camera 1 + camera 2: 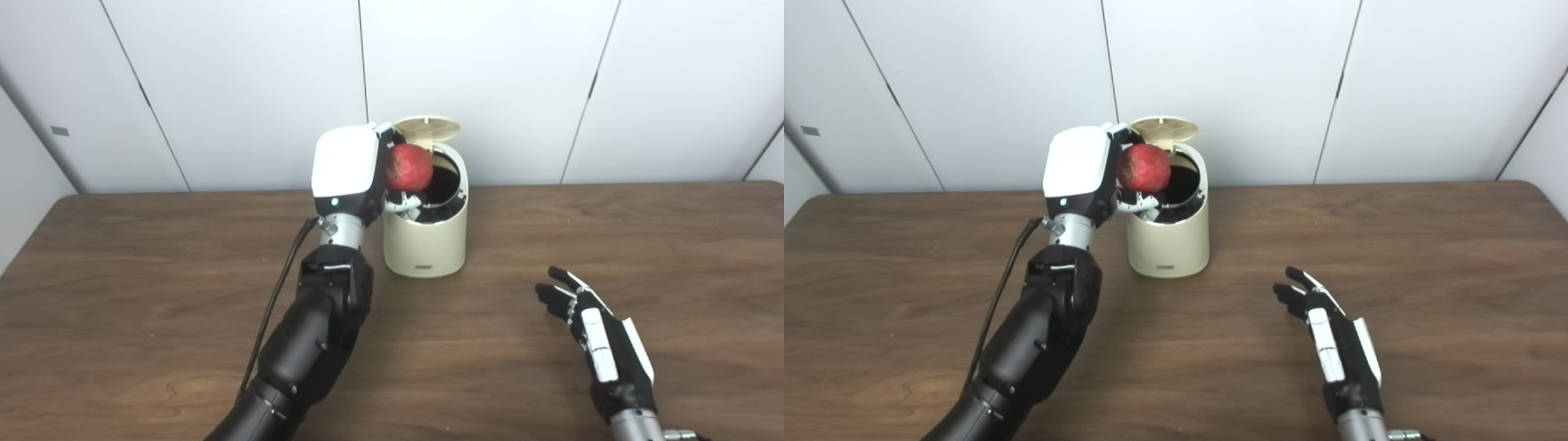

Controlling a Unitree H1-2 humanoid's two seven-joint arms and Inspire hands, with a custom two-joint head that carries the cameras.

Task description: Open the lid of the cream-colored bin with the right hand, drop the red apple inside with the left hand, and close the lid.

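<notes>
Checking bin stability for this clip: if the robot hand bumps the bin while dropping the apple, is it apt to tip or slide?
Probably slides rather than tips: the bin looks squat, with a wide flat base on smooth wood. It seems light plastic, so a nudge from the left robot hand could shift it. The raised lid adds little top weight. The right robot hand is away, not bracing it.
</notes>
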